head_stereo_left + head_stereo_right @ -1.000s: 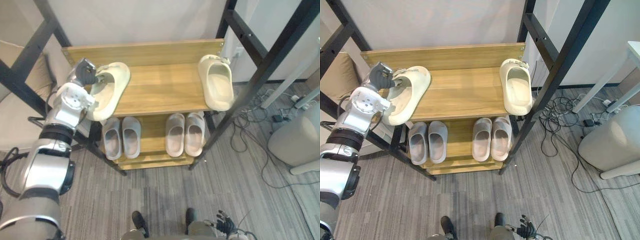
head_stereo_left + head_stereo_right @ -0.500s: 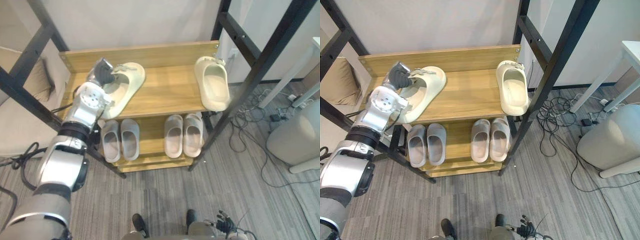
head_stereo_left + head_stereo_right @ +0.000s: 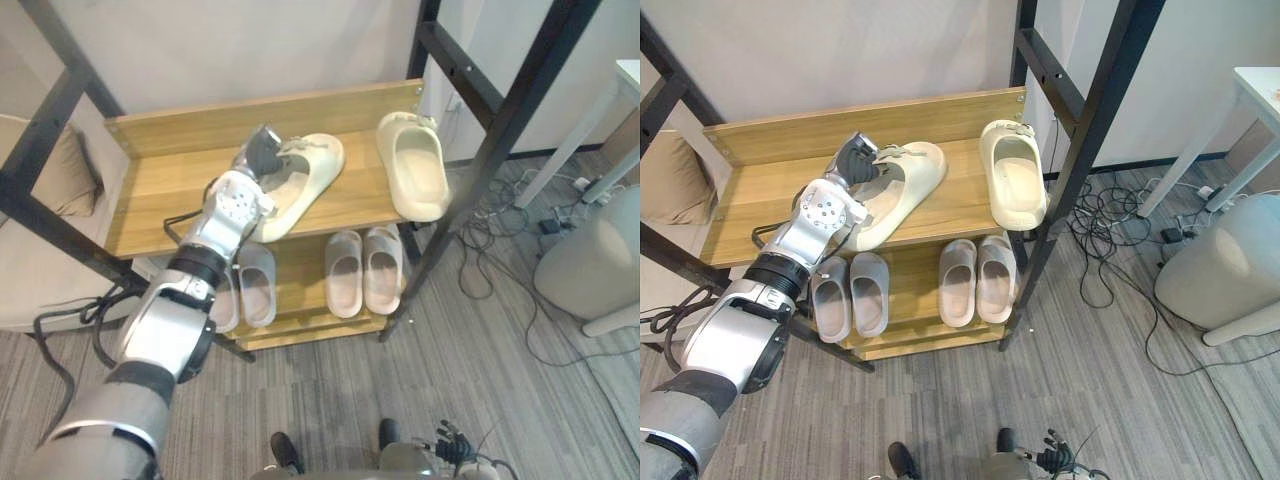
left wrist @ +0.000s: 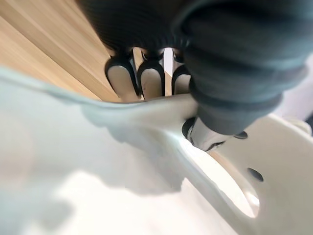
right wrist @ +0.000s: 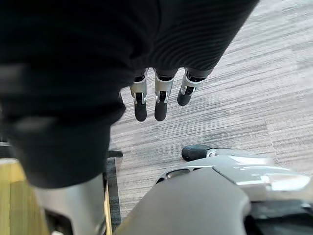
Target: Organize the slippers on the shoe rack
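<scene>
Left hand (image 3: 262, 152): clamped on the strap edge of a cream slipper (image 3: 300, 182). In the left wrist view the fingers (image 4: 149, 81) are tucked under the rim and the thumb (image 4: 205, 137) is pressed on the upper side.

Cream slipper: held slantwise over the top shelf (image 3: 160, 190) of the shoe rack (image 3: 200, 112), directly beneath and ahead of the hand. Whether it is lifted clear or dragged on the wood cannot be told.

Second cream slipper (image 3: 411, 178): set straight, front to back, to the right of the left hand and apart from the slipper it holds.

Step in hand: judged to be the pairing of the held slipper with its mate.

Doing it well: the pinch should be kept firm and the slipper turned until parallel with its mate. It should then be lowered just beside the mate without a nudge, with no end left over the front edge.

Right hand (image 5: 160, 100): hung low over the floor, fingers straight and relaxed, nothing held.

Count: two cream slippers above. Four grey slippers (image 3: 958, 283) are counted in two pairs on the lower shelf (image 3: 910, 285), below the left hand.
</scene>
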You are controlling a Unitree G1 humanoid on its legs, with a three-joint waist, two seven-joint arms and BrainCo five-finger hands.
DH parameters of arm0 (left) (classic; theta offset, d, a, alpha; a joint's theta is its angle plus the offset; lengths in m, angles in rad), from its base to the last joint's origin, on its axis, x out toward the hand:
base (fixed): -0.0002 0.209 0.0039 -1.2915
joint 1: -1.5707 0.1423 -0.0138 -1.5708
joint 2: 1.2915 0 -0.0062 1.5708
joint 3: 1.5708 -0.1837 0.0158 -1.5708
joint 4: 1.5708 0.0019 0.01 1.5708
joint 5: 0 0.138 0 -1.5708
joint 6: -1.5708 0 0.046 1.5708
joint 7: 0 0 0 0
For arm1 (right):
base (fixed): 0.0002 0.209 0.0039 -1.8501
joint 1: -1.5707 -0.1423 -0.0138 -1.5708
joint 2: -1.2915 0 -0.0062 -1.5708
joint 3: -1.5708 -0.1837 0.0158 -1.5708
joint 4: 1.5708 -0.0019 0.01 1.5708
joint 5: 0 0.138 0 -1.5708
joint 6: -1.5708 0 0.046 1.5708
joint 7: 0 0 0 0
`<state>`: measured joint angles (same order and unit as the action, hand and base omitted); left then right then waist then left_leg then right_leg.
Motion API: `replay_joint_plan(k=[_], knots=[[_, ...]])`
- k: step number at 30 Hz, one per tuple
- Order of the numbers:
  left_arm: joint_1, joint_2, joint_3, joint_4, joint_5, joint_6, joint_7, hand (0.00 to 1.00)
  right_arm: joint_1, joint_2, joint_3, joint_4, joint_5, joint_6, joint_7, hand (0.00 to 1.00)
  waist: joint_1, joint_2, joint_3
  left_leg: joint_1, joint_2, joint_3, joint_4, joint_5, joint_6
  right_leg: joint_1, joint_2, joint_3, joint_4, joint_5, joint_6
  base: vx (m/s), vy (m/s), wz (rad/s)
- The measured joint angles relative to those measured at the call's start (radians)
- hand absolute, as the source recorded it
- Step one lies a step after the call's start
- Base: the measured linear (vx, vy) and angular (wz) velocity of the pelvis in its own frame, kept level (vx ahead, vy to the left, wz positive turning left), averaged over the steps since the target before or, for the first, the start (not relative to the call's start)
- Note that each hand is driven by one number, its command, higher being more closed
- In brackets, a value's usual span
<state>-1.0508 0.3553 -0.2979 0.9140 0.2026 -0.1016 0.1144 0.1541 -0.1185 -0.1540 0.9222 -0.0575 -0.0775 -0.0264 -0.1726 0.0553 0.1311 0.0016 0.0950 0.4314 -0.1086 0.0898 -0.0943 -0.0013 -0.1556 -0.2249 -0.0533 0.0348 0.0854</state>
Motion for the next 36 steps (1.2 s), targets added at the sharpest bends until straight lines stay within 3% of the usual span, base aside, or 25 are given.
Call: replay_joint_plan(k=[11, 12, 36], knots=[[-0.068, -0.037, 0.039, 0.054, -0.030, 0.008, 0.040, 1.00, -0.010, -0.001, -0.015, 0.005, 0.019, 0.001, -0.027, 0.00, -0.013, 0.027, 0.015, -0.003, 0.001, 0.038, -0.002, -0.011, -0.001, -0.033, 0.003, 0.047, -0.008, 0.013, -0.003, -0.03, -0.012, -0.14], [-0.068, -0.038, 0.044, 0.054, -0.034, 0.012, 0.040, 0.00, -0.010, 0.000, -0.022, 0.006, 0.019, 0.000, -0.030, 0.00, -0.013, 0.028, 0.017, -0.004, 0.002, 0.038, -0.002, -0.011, -0.001, -0.034, 0.003, 0.047, -0.008, 0.013, -0.003, 0.00, 0.000, 0.00], [-0.079, -0.038, 0.119, 0.062, -0.047, 0.024, 0.059, 0.00, -0.020, 0.002, -0.028, 0.010, 0.021, -0.002, -0.034, 0.00, -0.011, 0.017, 0.025, -0.018, 0.000, -0.004, 0.003, -0.010, 0.001, -0.024, 0.004, 0.020, -0.009, 0.017, -0.004, -0.02, -0.007, 0.03]])
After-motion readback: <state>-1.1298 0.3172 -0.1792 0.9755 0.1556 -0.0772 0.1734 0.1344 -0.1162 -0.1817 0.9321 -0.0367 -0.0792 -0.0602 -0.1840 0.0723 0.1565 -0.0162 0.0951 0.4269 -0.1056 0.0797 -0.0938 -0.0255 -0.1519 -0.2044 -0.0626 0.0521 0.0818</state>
